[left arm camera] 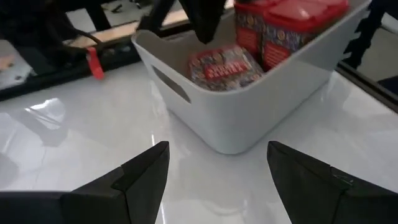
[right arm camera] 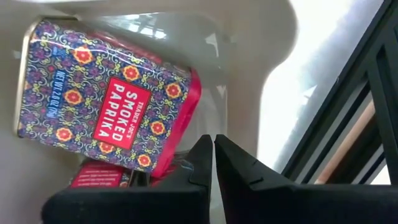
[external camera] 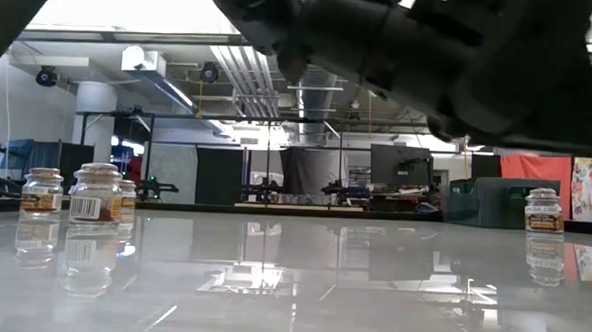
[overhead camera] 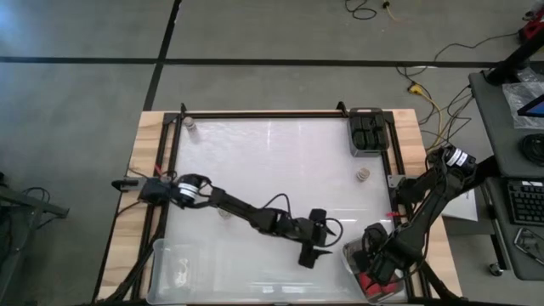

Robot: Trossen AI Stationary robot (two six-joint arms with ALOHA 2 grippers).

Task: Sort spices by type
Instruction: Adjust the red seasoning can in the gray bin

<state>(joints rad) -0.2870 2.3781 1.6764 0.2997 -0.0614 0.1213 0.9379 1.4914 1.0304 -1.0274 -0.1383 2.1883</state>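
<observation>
Partly sorted: red-topped tins (left arm camera: 273, 28) fill the bin (overhead camera: 353, 255) at lower right of the high view, black jars (overhead camera: 368, 132) the upper-right bin (overhead camera: 354, 149). Round jars (overhead camera: 362, 174) remain scattered on the surface (overhead camera: 272, 170). Right gripper (right arm camera: 212, 162) has its jaws closed, empty, inside the tin bin; left gripper (left arm camera: 214, 180) stands beside it with jaws wide.

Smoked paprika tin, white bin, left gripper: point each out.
smoked paprika tin (right arm camera: 106, 118): right wrist view, on its red front label.
white bin (left arm camera: 249, 115): left wrist view, on its outer wall.
left gripper (left arm camera: 217, 180): left wrist view, midway between its open fingertips.
</observation>
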